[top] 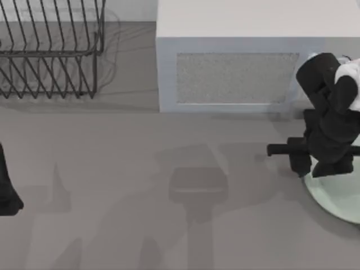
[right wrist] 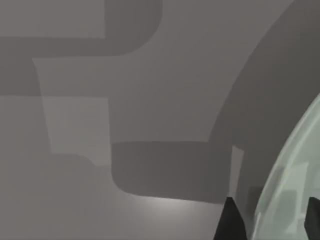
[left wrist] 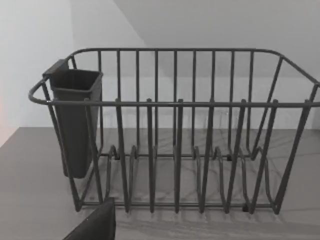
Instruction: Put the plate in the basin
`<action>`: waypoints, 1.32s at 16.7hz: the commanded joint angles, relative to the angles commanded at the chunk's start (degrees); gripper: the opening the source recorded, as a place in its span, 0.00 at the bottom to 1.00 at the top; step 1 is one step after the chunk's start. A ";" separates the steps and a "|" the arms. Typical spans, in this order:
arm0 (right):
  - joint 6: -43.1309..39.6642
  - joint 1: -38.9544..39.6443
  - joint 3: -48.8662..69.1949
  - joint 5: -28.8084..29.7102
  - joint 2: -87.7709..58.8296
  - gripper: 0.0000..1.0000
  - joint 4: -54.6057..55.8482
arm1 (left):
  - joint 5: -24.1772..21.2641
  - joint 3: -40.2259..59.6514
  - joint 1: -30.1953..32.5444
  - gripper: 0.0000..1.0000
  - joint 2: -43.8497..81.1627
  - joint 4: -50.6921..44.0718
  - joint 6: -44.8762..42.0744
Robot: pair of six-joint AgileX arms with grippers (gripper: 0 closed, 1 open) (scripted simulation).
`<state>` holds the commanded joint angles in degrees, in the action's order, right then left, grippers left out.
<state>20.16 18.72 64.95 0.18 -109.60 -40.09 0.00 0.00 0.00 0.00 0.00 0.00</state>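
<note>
Right arm is at the right side of the worktop [top: 140, 169], in front of the microwave [top: 236, 67]. Its pincer [top: 315, 171] points down over the left rim of the plate [top: 337, 199].

The plate lies flat on the worktop at the right edge of the top view, near side, partly cut off by the frame and partly under the arm. It is pale mint-green, with no pattern.

In the right wrist view two dark fingertips [right wrist: 230, 222] stand apart with the plate's rim [right wrist: 290, 190] between them. The pincer [right wrist: 272, 220] is parted, straddling the rim; I cannot tell whether the fingers touch it.

Left arm is parked at the far-left edge of the worktop, on the near side. Its pincer's state cannot be told.

The black wire dish rack [top: 50, 50] stands far left; the left wrist view shows it [left wrist: 175, 135] with a dark cup [left wrist: 75, 120] hung on one end.
</note>
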 joint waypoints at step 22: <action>-0.66 -0.72 56.60 -0.07 1.87 0.00 -58.50 | 0.00 0.00 0.00 1.00 0.00 0.00 0.00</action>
<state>19.50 18.01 121.55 0.11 -107.73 -98.59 0.00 0.00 0.00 0.00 0.00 0.00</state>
